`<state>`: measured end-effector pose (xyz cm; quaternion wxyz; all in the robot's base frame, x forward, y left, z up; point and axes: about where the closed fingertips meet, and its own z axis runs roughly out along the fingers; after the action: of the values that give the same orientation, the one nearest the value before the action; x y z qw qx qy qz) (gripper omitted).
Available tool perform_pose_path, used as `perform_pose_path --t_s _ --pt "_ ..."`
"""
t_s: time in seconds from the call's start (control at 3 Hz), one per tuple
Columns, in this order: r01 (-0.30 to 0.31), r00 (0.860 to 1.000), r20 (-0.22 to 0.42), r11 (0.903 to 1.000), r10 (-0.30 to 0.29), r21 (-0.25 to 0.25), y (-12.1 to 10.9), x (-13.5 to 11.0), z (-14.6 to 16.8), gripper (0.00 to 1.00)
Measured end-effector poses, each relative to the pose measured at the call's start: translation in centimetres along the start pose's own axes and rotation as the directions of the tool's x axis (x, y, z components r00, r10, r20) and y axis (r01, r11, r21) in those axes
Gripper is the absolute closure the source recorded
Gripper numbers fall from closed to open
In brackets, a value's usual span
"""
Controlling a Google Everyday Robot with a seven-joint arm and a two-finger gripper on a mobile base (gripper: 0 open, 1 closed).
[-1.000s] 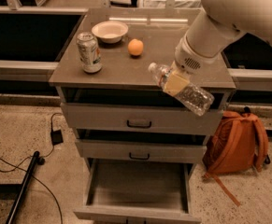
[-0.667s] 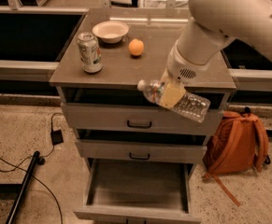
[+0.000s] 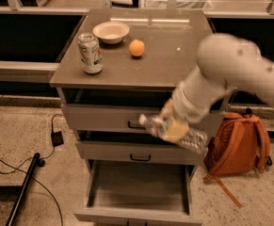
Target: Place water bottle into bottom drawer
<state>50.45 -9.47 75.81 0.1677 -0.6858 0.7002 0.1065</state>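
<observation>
While the bottom drawer [image 3: 136,185] stands pulled open below the 2 shallower drawers [image 3: 122,119], the gripper [image 3: 174,126] hangs in front of them, jaws clamped on the water bottle [image 3: 196,140], tilted in mid-air above the drawer's right side. A soda can [image 3: 90,53], bowl [image 3: 111,32] and orange [image 3: 136,47] sit on top.

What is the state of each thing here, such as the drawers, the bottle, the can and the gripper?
gripper: shut on the water bottle, in front of the upper drawers.
water bottle: held in the air, tilted, not yet in a drawer.
bottom drawer: pulled open, nothing inside.
middle drawer: shut.
top drawer: shut.
soda can: upright on the cabinet top.
bowl: upright, looks empty.
</observation>
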Motion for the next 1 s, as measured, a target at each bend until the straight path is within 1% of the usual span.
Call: perform_pose_path --t_s 0.33,0.67,1.0 --pt "0.008 0.999 0.052 1.0 -0.008 -0.003 1.2 5.5 7.7 1.0" --pt "0.009 0.999 0.046 0.9992 -0.011 0.039 -0.3 8.9 10.8 1.0" --pt "0.008 0.999 0.046 0.9993 -0.01 0.036 -0.2 9.0 11.1 1.0"
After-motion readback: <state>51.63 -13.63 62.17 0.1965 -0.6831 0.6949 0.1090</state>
